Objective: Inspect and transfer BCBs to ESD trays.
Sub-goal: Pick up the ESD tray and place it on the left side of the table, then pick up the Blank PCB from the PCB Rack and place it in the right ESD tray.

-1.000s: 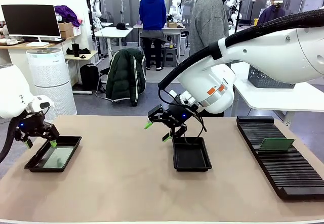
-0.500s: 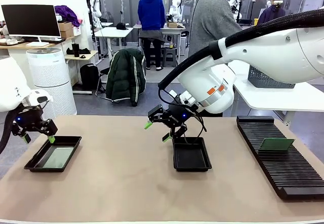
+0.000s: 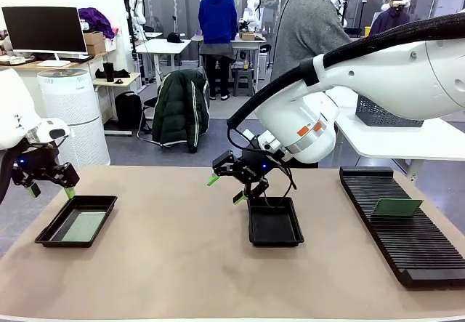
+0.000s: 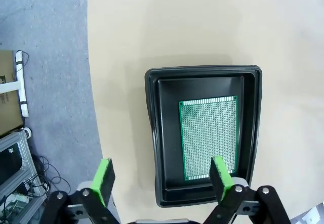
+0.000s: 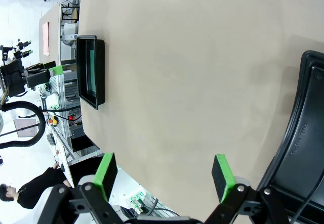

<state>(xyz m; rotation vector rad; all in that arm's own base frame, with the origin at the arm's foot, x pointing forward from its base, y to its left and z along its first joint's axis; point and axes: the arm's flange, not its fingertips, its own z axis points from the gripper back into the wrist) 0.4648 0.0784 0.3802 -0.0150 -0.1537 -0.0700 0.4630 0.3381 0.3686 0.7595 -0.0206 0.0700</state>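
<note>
A shallow black plastic tray with a flared rim [image 3: 64,244] lies at the lower left of the front view on the tan table [image 3: 167,264]. One thin green perforated circuit board [image 4: 208,138] rests flat on its floor, nearer one long wall than the other. The left hand [image 3: 51,190] hovers above that tray's far end, jaws wide and empty. Near the middle of the frame a second black tray [image 3: 275,224] lies bare. The right hand [image 3: 225,189] hangs by its far left corner, spread just as wide with nothing between the pads. At the right, a long black ribbed rack [image 3: 407,256] carries another green board [image 3: 396,207], propped on edge in its slots.

The left tray looks served, so the step in hand is probably lifting the left hand clear of it. To fetch the rack board for the bare tray later, the right hand should come down over the board's top edge and pinch it squarely. It should then draw the board straight out along the slots so it does not scrape the ribs. Turned level, the board should go down inside the flared rim and be released only once it lies on the floor.
</note>
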